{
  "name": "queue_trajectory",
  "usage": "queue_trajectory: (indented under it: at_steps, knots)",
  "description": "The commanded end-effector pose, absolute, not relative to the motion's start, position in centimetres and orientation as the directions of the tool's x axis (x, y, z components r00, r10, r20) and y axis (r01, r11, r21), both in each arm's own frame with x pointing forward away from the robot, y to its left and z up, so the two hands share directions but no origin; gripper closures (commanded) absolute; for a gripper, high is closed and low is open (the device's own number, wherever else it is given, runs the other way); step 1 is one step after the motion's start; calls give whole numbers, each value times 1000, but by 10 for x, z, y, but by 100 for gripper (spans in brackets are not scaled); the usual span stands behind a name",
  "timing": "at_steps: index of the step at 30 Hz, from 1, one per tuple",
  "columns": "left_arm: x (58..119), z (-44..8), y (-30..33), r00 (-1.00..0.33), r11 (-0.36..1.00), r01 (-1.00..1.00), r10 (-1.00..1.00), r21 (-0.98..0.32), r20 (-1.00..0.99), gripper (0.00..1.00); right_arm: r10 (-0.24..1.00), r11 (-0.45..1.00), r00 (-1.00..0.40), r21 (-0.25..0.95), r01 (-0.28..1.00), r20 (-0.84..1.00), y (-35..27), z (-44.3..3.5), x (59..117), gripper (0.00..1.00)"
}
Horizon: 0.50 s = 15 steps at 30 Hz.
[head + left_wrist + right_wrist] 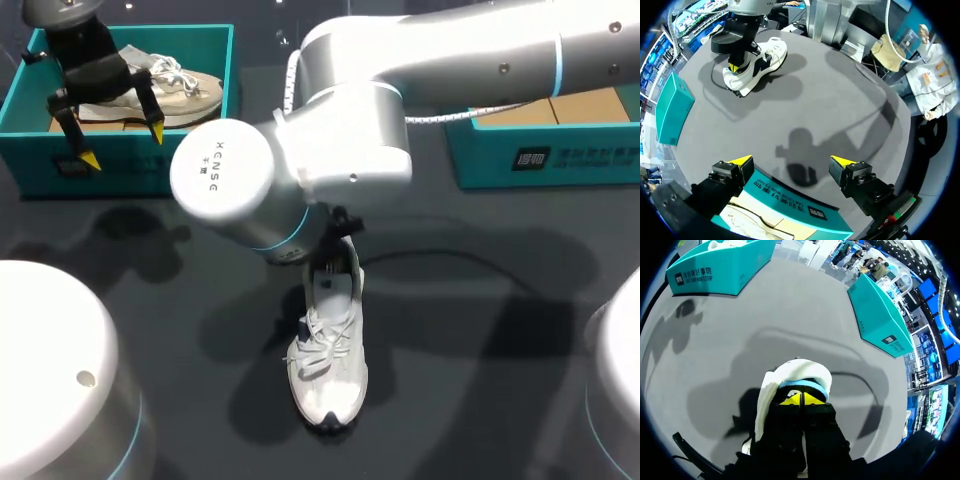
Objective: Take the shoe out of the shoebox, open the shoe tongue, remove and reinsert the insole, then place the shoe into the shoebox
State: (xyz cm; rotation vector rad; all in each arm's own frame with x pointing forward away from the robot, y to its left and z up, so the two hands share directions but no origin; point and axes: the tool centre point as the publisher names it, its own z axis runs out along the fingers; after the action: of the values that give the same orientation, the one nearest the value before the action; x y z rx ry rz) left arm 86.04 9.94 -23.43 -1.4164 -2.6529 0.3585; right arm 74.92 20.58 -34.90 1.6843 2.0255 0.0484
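Note:
A white sneaker lies in the middle of the dark table, toe toward the near edge, laces loose. My right arm reaches over it from the right. Its gripper is shut, the yellow tips together and down in the heel opening of the sneaker; I cannot tell whether anything thin is pinched there. My left gripper hangs open and holds nothing, over the front wall of the teal shoebox at the far left. A second pale shoe lies in that box. The left wrist view shows the sneaker far ahead.
Another teal box with a brown cardboard inside stands at the far right. The arms' white bases fill both near corners. A cable runs along my right arm.

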Motion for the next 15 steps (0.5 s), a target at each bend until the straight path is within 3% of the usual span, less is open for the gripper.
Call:
queue_trajectory:
  at_steps: [1,15]
  knots:
    - [861,-234,100,-557,536,804,831,-258,-9,0,944,148,-5,409,901,-329,208,-351,746,100]
    - [861,-234,100,-557,536,804,831,-258,-9,0,967,70,11,308,949,-253,209,-408,748,100]
